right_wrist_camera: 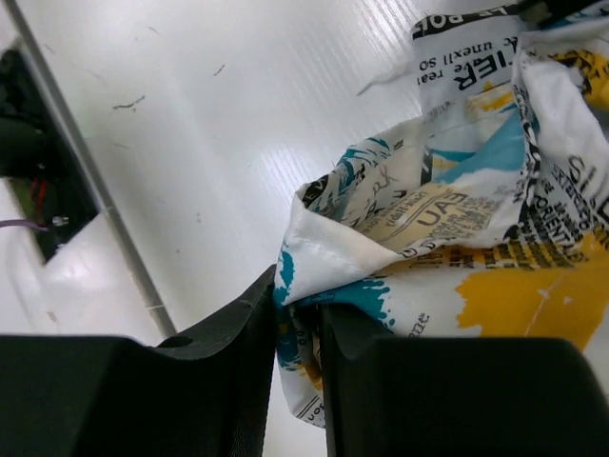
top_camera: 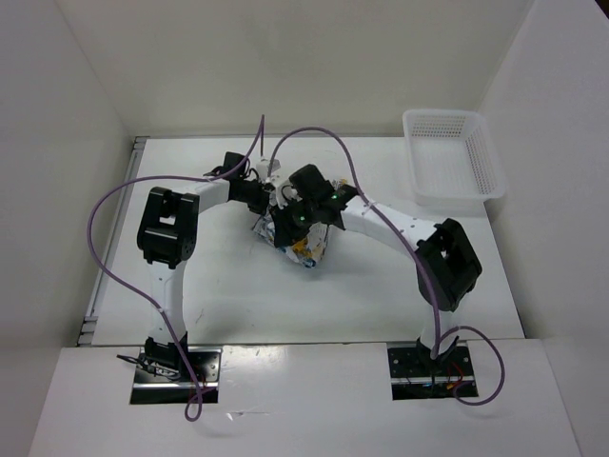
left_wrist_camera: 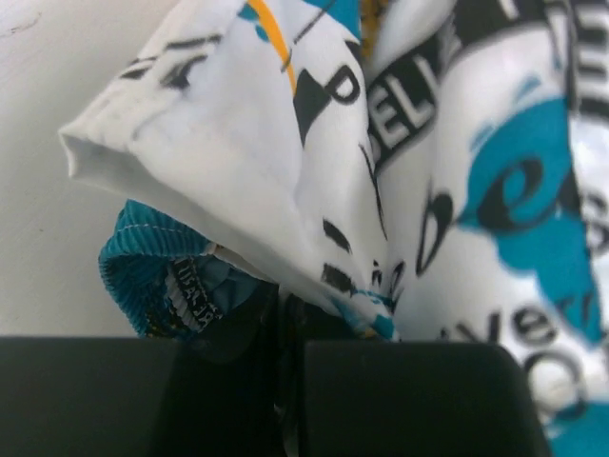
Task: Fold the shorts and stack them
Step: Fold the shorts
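Observation:
The shorts (top_camera: 306,246) are bunched in a small heap at the table's middle, mostly hidden under both wrists in the top view. My left gripper (top_camera: 276,205) meets them from the left, my right gripper (top_camera: 303,221) from the right. In the left wrist view my gripper (left_wrist_camera: 290,328) is shut on a fold of the printed fabric (left_wrist_camera: 285,143), with a teal waistband (left_wrist_camera: 152,271) hanging at the left. In the right wrist view my gripper (right_wrist_camera: 297,328) is opening on a hemmed corner of the shorts (right_wrist_camera: 457,219), held above the table.
A white mesh basket (top_camera: 452,157) stands at the back right of the white table (top_camera: 219,286). White walls close the table on the left, back and right. A table seam and edge (right_wrist_camera: 86,181) show in the right wrist view.

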